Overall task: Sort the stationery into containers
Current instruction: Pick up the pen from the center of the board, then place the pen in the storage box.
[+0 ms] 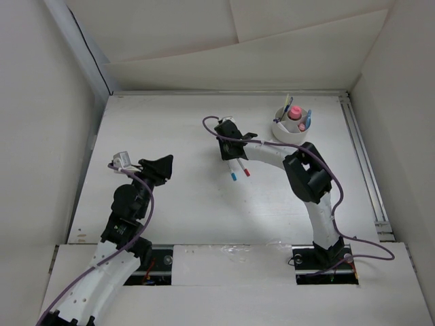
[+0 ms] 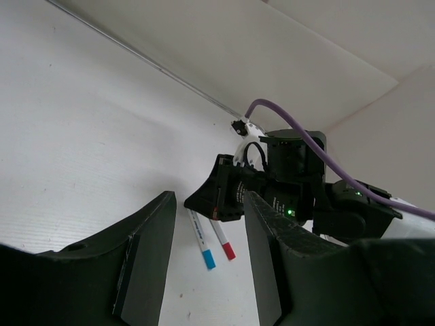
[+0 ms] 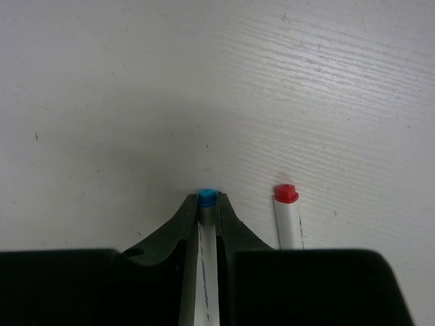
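Right pincer point(image 3: 206, 212) is clamped tight on the blue-capped pen point(image 3: 206, 197), red-capped pen point(image 3: 287, 217) lying just beside it. Left pincer point(image 2: 204, 234) gapes wide open, empty.

We counted two arms, the left arm point(image 1: 122, 224) and the right arm point(image 1: 309, 180); each carried one gripper, so two in all, the left gripper point(image 1: 162, 167) and the right gripper point(image 3: 207, 206); we counted two purple cables, one along each arm; there was one table point(image 1: 170, 129) and one round white tub point(image 1: 288, 134); outside the tub we counted two white pens, one blue-capped pen point(image 1: 233, 172) and one red-capped pen point(image 1: 245, 169); inside the tub we counted one pink-capped glue stick point(image 1: 293, 114); of the thin pens standing beside it we made out at least two, but they were too small and crowded for a firm count.
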Action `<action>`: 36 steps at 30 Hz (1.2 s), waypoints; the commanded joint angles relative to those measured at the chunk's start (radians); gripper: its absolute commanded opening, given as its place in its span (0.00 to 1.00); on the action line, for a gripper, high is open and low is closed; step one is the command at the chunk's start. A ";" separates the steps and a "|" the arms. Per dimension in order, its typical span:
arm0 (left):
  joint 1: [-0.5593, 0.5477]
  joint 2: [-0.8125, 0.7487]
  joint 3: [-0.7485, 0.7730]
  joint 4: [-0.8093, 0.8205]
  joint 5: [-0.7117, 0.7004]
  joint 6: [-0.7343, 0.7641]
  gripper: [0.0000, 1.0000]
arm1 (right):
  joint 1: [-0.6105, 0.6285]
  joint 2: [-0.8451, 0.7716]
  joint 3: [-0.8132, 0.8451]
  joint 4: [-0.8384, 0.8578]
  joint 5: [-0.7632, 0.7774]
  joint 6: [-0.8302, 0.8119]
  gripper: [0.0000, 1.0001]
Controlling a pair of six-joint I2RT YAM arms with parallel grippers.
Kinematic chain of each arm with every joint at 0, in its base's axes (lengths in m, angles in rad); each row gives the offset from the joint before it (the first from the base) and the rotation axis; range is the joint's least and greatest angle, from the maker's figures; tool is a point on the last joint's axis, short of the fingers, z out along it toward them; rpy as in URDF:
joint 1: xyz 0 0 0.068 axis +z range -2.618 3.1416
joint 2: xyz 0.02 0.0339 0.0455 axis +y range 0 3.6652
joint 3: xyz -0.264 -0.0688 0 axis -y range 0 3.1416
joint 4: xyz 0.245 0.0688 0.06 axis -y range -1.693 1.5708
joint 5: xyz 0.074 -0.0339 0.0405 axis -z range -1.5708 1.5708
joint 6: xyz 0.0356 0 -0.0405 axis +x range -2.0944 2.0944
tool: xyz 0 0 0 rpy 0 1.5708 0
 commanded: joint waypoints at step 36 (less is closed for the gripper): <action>-0.004 -0.010 0.000 0.031 0.002 0.015 0.41 | -0.350 -0.268 -0.080 0.810 0.573 -0.529 0.00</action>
